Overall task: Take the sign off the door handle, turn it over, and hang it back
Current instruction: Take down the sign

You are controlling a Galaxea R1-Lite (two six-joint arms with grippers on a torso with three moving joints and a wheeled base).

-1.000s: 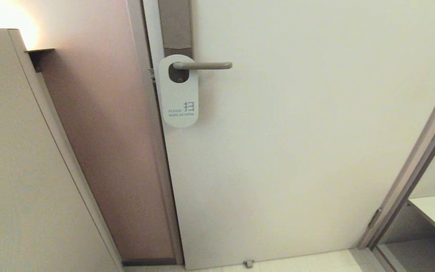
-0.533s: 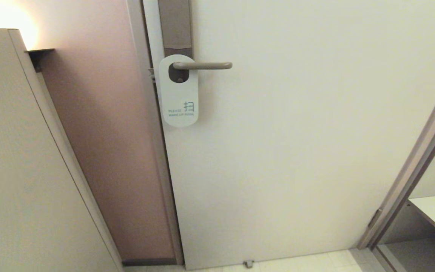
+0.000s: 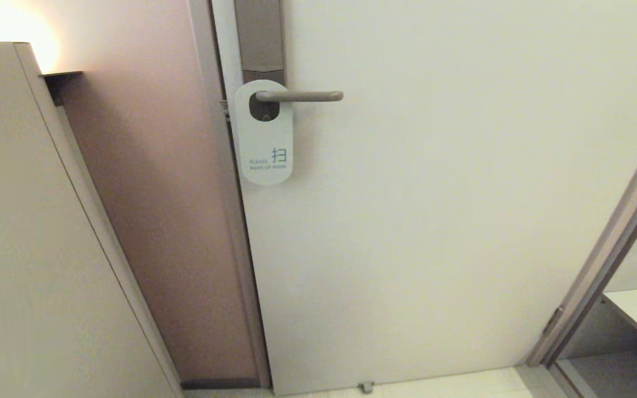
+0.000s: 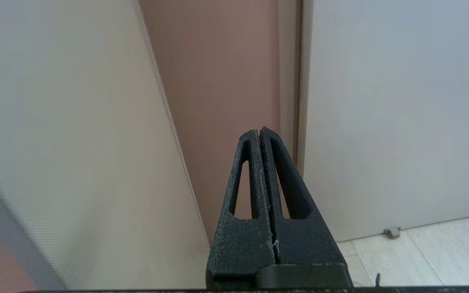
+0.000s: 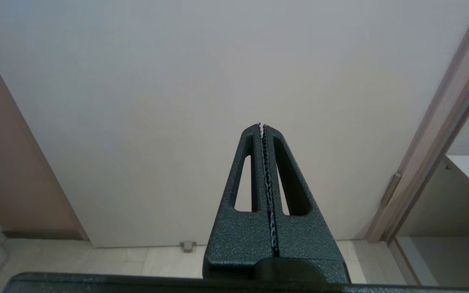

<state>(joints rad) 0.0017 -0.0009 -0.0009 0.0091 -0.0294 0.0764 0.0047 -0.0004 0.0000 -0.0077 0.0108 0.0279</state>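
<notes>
A white round-ended hanger sign [image 3: 264, 138] hangs on the beige-bronze metal lever handle [image 3: 299, 96], well above the empty, fully closed left gripper [image 4: 259, 131] and right gripper [image 5: 261, 125].

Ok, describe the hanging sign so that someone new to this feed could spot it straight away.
Find the large pale door filling the head view, then the slim beige-bronze metal lever handle near its left edge. The flat white round-ended card sign hangs from that lever by its oval hole, beside the tall bronze backplate. It alone carries printing: small blue text reading "PLEASE MAKE UP ROOM".
</notes>
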